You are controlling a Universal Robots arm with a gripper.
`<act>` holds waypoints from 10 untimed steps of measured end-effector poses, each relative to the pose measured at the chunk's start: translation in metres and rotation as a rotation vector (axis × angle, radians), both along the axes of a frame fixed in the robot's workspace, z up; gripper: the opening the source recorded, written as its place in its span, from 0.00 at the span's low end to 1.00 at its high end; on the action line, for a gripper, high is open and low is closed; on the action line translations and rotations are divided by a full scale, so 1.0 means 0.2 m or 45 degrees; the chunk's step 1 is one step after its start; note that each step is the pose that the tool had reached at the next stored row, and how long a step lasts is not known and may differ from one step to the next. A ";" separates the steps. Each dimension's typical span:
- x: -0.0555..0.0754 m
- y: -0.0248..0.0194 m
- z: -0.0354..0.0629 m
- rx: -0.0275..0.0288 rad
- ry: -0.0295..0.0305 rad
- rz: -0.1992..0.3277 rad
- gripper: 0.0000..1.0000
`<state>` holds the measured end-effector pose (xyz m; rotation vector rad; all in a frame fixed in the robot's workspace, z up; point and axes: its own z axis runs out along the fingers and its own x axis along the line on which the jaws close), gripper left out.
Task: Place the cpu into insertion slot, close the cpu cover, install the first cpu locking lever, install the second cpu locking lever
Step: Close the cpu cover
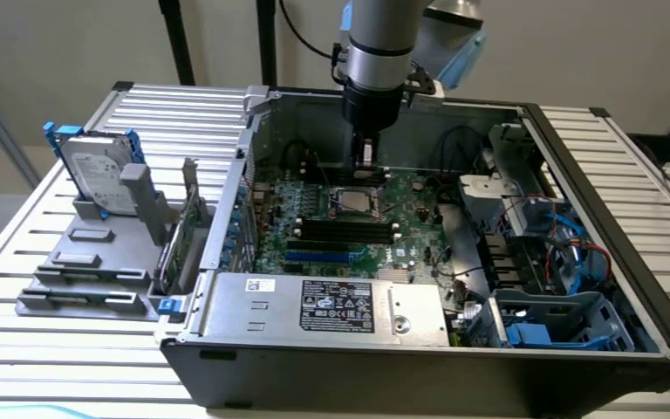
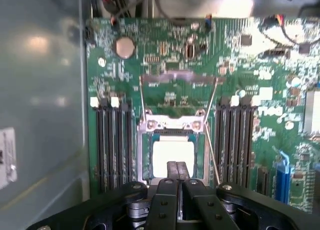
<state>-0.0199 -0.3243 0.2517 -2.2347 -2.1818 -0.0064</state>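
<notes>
An open computer case (image 1: 428, 384) is laid on a slatted worktop (image 1: 649, 262), and the arm (image 1: 376, 52) is lowered into it from above. In the exterior view the hand (image 1: 365, 161) is positioned just above the green board, close to the insertion slot (image 1: 352, 202). In the wrist view the hand (image 2: 176, 166) is seen with its two fingers pressed together; nothing is pinched between them, and their tips are placed over the near edge of the cpu (image 2: 172, 152). The cpu is seated flat inside the insertion slot (image 2: 146, 155), with its pale top uncovered. The cpu cover (image 2: 172, 123) is seen as a silvery metal piece with two screws at the far edge of the socket and is not laid over the chip. Thin wire levers (image 2: 211, 103) are seen slanting away from the socket's corners. Long black memory slots (image 2: 112, 140) are arranged on both sides of the socket, and a coin cell (image 2: 125, 47) is mounted beyond it. A labelled power supply (image 1: 324, 305) is fitted at the front of the case. At the exterior view's left, a hard drive (image 1: 97, 170) is stood upright on a grey stand (image 1: 91, 262) on the worktop.
</notes>
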 end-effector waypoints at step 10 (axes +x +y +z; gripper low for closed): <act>0.23 -0.010 0.056 0.0027 0.0032 0.000 0.11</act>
